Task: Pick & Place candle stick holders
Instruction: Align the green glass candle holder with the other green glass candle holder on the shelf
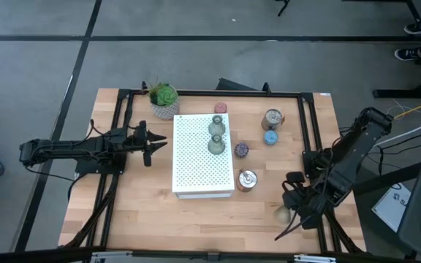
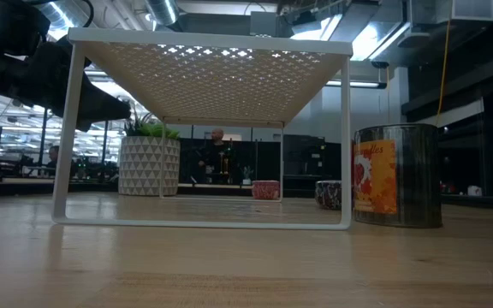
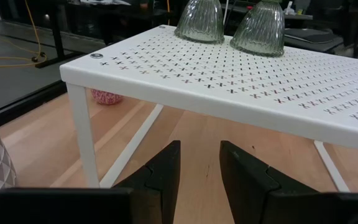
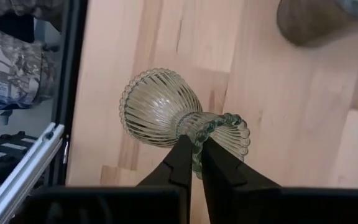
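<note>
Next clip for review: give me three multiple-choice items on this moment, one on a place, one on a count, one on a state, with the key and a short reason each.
1. Where is the right gripper?
A. over the white rack
B. near the table's front right edge
C. beside the potted plant

2. How many green glass holders stand on the white rack?
A. none
B. two
C. four

3. What are the right gripper's jaws doing?
A. shut on the rim of a ribbed glass holder
B. wide open over bare wood
C. shut on a metal tin

Key: 1 B, the high view shows it at the front right; 2 B, two sit on the rack's far end; 3 A, the right wrist view shows the jaws pinching the beaded rim.
</note>
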Robot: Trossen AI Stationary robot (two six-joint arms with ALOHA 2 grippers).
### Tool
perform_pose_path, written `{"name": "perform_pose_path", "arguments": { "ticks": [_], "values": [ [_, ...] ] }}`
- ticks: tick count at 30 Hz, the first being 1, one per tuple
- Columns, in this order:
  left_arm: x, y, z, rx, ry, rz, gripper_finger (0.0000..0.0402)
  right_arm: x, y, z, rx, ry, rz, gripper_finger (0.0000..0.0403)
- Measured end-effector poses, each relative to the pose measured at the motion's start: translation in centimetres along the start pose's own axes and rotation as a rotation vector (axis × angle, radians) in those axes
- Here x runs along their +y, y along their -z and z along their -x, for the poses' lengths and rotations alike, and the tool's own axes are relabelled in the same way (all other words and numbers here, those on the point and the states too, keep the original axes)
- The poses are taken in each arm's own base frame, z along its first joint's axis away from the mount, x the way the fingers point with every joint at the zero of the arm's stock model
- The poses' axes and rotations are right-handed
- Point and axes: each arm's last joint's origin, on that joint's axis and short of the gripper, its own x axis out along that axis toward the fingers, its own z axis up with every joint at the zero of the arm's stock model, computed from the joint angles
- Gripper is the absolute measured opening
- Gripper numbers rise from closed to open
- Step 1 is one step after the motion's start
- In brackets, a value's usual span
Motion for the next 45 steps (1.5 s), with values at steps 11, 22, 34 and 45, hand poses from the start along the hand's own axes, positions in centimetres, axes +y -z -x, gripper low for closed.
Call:
{"name": "perform_pose_path", "arguments": {
  "ticks": [11, 22, 34, 45],
  "values": [
    [0.0, 0.0, 0.0, 0.0, 0.0, 0.0, 0.0107, -0.6, -2.3, 2.3, -0.176, 0.121, 0.242, 0.002],
    [0.0, 0.0, 0.0, 0.0, 0.0, 0.0, 0.0107, -0.6, -4.7, 3.2, -0.37, 0.306, 0.714, 0.002],
    [0.0, 0.0, 0.0, 0.0, 0.0, 0.0, 0.0107, -2.5, -7.4, 3.9, -0.41, 0.634, 1.016, 0.0021],
    [0.0, 0.0, 0.0, 0.0, 0.0, 0.0, 0.0107, -5.6, -9.6, 4.2, -0.432, 0.699, 0.912, 0.0021]
  ]
}}
